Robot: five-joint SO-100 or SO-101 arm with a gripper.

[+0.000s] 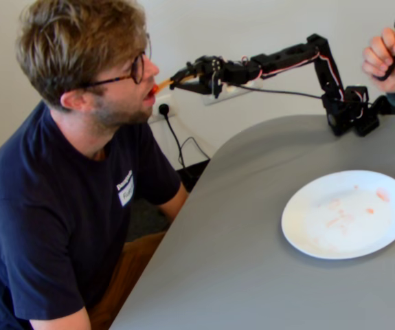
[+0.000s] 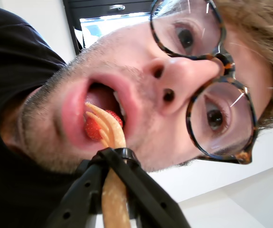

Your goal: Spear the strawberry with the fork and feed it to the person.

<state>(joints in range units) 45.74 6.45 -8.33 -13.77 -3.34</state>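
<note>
The person sits at the left of the fixed view with his mouth open. The black arm reaches across to his face. My gripper is shut on the yellow-orange fork, whose tip is at his lips. In the wrist view the gripper holds the fork by its handle. The tines are inside the open mouth of the person, with the red strawberry on them, just past the lower lip. In the fixed view the strawberry cannot be made out apart from the fork's tip.
A white plate with pink juice smears lies on the grey table at the right. The arm's base stands at the table's far edge. A hand with a blue-grey sleeve grips a black handle at the top right.
</note>
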